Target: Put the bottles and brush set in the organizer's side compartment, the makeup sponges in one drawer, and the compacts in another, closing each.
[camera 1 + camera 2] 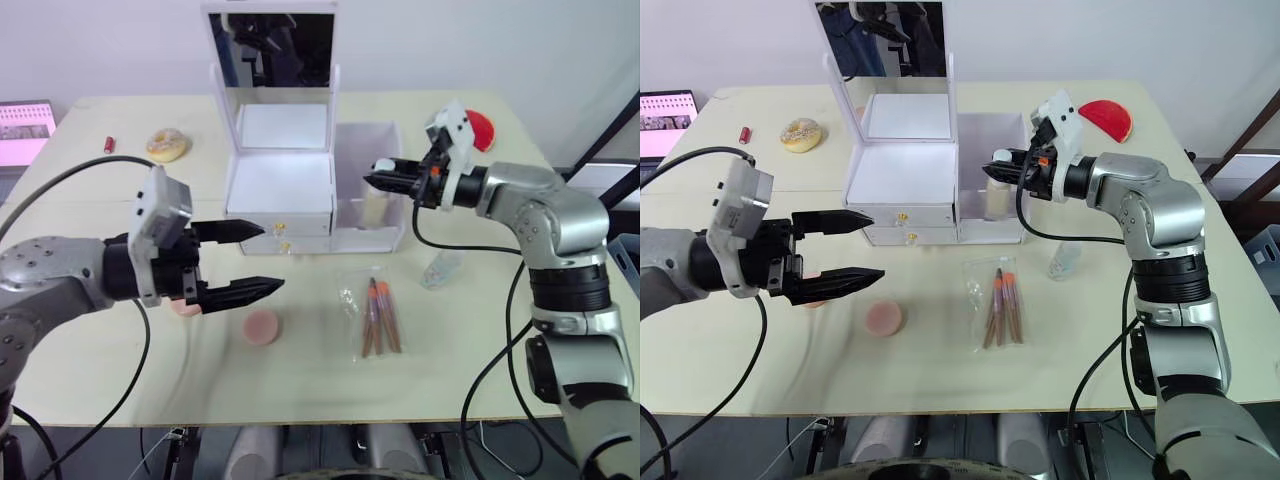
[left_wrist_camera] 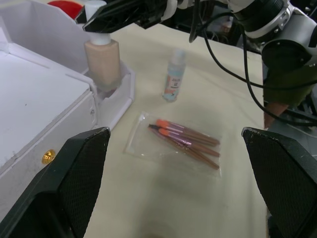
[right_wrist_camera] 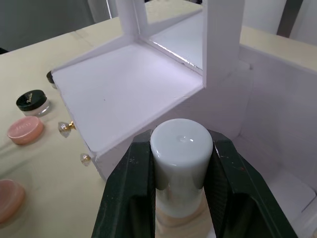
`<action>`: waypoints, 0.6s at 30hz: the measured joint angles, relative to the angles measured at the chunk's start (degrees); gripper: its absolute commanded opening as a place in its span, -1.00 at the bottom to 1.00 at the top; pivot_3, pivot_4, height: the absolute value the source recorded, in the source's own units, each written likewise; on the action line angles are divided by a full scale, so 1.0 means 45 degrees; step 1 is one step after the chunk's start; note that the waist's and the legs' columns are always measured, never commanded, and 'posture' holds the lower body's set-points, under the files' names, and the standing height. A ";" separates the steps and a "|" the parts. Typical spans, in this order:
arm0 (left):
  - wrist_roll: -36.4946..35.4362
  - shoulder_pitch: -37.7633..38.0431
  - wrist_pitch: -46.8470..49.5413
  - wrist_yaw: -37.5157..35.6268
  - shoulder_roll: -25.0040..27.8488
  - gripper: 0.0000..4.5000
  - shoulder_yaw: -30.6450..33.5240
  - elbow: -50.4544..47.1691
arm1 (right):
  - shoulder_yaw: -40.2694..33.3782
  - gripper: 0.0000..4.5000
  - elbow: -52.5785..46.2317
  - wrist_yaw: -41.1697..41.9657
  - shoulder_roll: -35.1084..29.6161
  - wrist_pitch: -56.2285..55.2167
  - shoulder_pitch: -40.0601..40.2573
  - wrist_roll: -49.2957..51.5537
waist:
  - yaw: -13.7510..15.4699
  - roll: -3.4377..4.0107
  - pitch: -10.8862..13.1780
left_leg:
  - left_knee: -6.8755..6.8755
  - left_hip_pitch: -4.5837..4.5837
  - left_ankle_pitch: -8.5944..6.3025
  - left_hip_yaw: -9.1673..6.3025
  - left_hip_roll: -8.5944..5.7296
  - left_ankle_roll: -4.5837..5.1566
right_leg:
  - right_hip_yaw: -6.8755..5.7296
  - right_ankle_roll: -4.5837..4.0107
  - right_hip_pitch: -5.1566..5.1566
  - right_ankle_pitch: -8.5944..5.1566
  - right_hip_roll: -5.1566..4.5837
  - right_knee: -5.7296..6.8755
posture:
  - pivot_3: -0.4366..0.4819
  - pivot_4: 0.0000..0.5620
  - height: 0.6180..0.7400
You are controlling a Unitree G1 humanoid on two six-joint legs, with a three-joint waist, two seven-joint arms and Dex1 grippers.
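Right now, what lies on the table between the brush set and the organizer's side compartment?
Only bare tabletop lies between the brush set and the side compartment, seen in the left wrist view. The small clear bottle stands off to the side.

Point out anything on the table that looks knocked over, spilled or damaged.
Nothing looks spilled or damaged. The small clear bottle stands upright right of the bagged brush set. The foundation bottle is held upright in the organizer's side compartment, with the right claw shut on its cap.

bright even light, soft faint shadows
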 measured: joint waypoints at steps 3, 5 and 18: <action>0.0051 -0.0001 0.0000 -0.0002 -0.0001 1.00 0.0000 0.0022 | 0.0275 -0.65 0.0000 0.0015 -0.0110 -0.0323 0.0162 -0.0277 | 0.0005 -0.0001 0.0000 | 0.0001 -0.0003 0.0000 0.0003 0.0000 0.0000 | 0.0000 0.0000 0.0002 0.0000 0.0000 -0.0008 | -0.05 -0.47 0.99; 0.0067 -0.0002 0.0000 -0.0003 -0.0002 1.00 0.0000 0.0028 | 0.0311 -0.65 -0.0001 0.0036 -0.0111 -0.0693 0.0368 -0.0396 | -0.0001 -0.0002 0.0001 | 0.0003 0.0000 0.0000 0.0005 0.0000 0.0000 | 0.0001 0.0000 0.0005 0.0000 0.0000 -0.0007 | -0.05 -0.47 0.99; 0.0122 -0.0099 0.0001 -0.0029 -0.0003 1.00 -0.0009 0.0184 | 0.0386 -0.65 0.1657 -0.0191 0.0365 -0.3644 0.2031 -0.1517 | 0.0072 -0.0015 0.0008 | 0.0036 0.0019 0.0009 -0.0007 -0.0006 -0.0014 | 0.0009 -0.0051 0.0047 -0.0005 0.0003 0.0006 | -0.05 -0.47 0.99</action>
